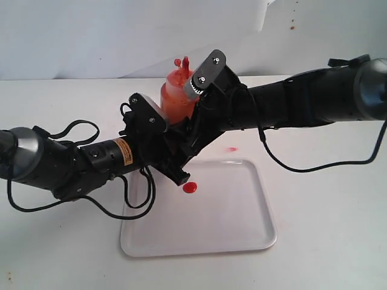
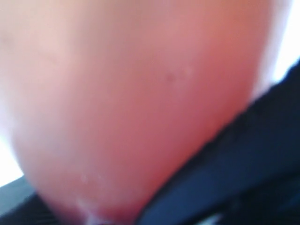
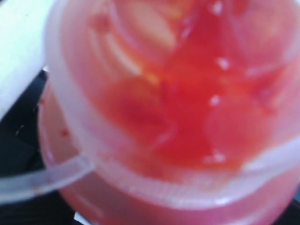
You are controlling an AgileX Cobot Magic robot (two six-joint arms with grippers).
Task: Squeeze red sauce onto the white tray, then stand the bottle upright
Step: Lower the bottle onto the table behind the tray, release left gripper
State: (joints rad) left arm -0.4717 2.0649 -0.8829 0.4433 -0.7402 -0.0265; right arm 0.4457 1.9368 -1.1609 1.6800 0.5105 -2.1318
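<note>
The bottle (image 1: 174,99) stands about upright just beyond the far edge of the white tray (image 1: 230,217), nozzle up. Both arms meet at it. My left gripper (image 1: 167,125) comes in from the left, and the bottle's orange-red side (image 2: 131,103) fills its wrist view, with a dark finger (image 2: 243,173) against it. My right gripper (image 1: 193,118) reaches in from the right. Its wrist view shows only the whitish, red-smeared cap (image 3: 187,93) at very close range, and its fingers are hidden. A round blob of red sauce (image 1: 190,188) lies on the tray near its far edge.
A small red smear (image 1: 231,149) marks the white table just past the tray. Black cables (image 1: 130,202) hang from both arms, one looping over the tray's left side. The pale wall behind carries a few red specks (image 1: 291,26).
</note>
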